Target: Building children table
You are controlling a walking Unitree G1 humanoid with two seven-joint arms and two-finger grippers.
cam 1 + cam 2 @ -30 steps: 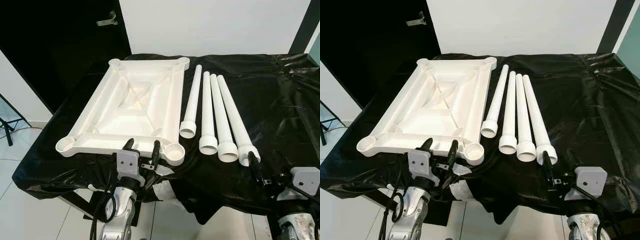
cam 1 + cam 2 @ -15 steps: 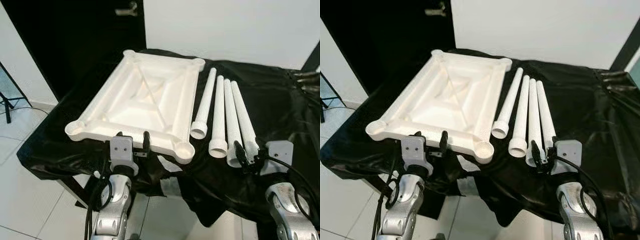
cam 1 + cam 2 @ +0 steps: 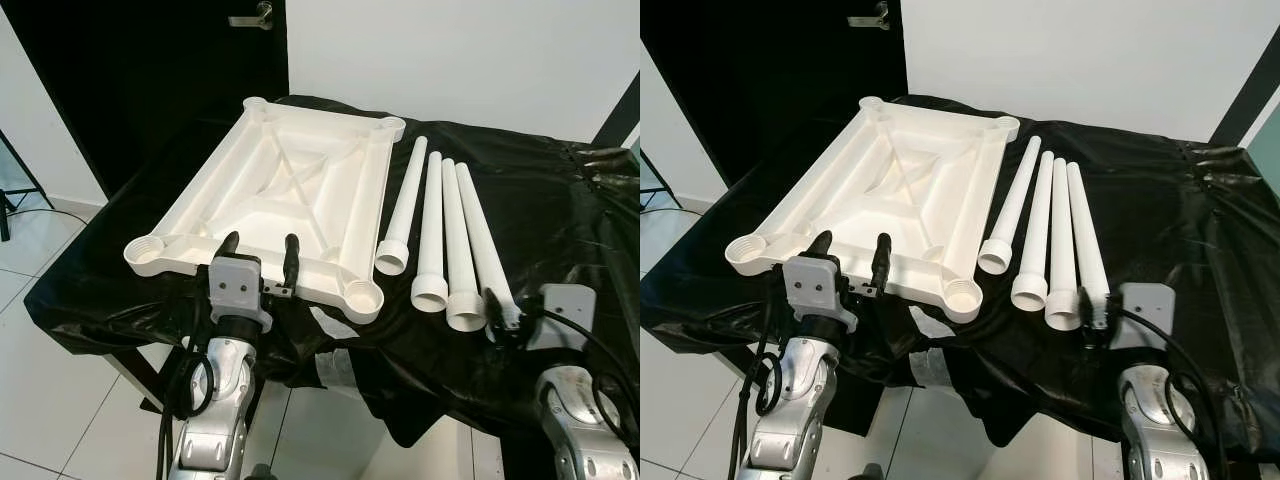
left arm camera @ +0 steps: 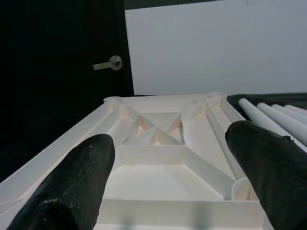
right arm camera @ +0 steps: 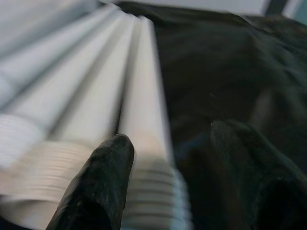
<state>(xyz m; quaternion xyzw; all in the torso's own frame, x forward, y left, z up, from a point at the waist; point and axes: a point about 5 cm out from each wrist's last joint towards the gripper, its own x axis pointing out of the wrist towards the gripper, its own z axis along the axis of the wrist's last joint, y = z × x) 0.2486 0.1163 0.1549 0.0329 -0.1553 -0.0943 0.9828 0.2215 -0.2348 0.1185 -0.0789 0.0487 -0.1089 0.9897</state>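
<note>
The right gripper (image 3: 497, 318) is closing in, fingers spread around the rightmost leg (image 3: 483, 248) at five o'clock of the tabletop (image 3: 270, 195); off-center, it risks rolling away. Left gripper (image 3: 259, 260) is hovering wide.

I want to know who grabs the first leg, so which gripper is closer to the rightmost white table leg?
Right. The right gripper is at the threaded near end of the rightmost table leg, fingers open either side. The left gripper is open at the tabletop's near edge, across the other legs.

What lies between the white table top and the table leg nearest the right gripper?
Three more white legs lie side by side between the table top and the rightmost leg, on black sheeting; the left eye view shows it.
</note>
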